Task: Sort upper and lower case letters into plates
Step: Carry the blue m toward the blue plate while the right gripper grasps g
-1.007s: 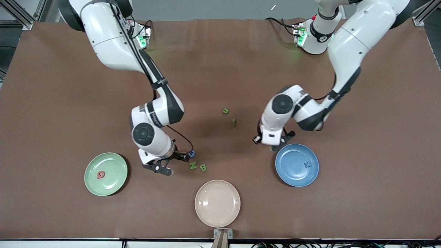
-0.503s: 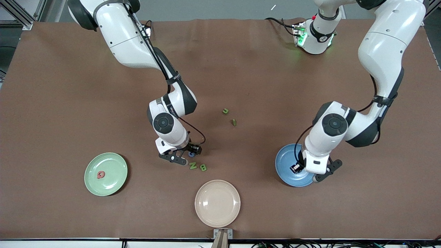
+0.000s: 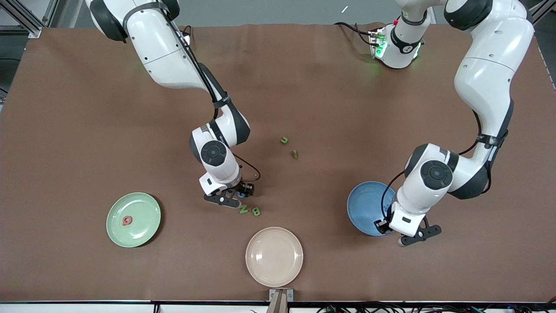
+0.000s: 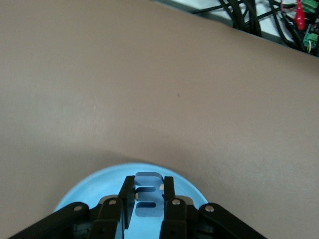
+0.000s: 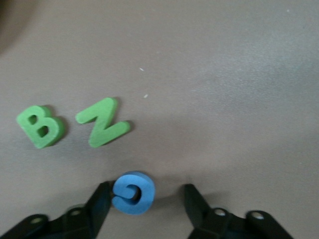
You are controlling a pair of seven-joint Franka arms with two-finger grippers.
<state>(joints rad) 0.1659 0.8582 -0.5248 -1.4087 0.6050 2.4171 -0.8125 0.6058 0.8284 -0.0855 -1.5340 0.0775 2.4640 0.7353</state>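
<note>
Left gripper [image 4: 148, 199] over blue plate [image 3: 362, 204] rim, clamped on blue letter [image 4: 148, 196]. Right gripper [image 5: 145, 199] spread around blue G [image 5: 133, 192], one finger touching; green Z [image 5: 103, 122] and B [image 5: 40, 126] just ahead, bare table around.

A: Robotics lab. Two white robot arms [image 3: 173, 65] bolted at the edge of a brown-covered counter [image 3: 87, 130].
B: Agreed. Aluminium framing [image 3: 21, 17] at the corners, loose cables [image 3: 352, 28] and lit green electronics [image 3: 378, 48] by the bases.
</note>
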